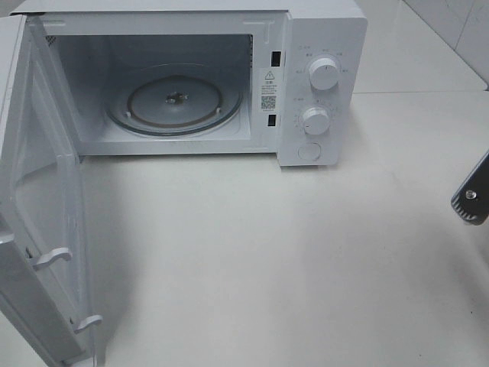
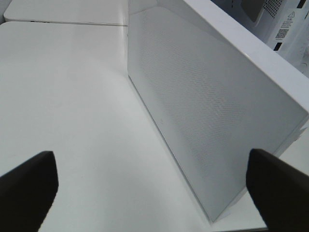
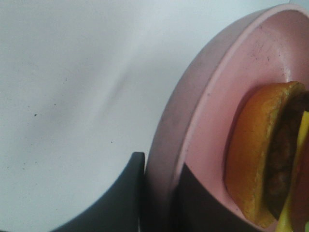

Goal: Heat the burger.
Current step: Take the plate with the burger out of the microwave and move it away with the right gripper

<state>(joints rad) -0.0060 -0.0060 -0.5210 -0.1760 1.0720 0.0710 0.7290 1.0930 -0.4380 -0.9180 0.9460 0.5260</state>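
The burger (image 3: 260,159) shows only in the right wrist view, with an orange-brown bun edge, dark patty and yellow cheese. It lies on a pink round plate (image 3: 207,96). My right gripper (image 3: 159,164) is shut on the plate's rim, one dark finger (image 3: 123,198) outside it and one inside. In the high view only a dark piece of the right arm (image 1: 471,197) shows at the right edge; burger and plate are out of frame there. My left gripper (image 2: 149,164) is open and empty beside the microwave door's outer face (image 2: 207,111).
A white microwave (image 1: 321,46) stands at the back of the white table, its door (image 1: 38,229) swung wide open to the left. A glass turntable (image 1: 174,99) lies in its cavity. Two knobs and a button are on its right panel.
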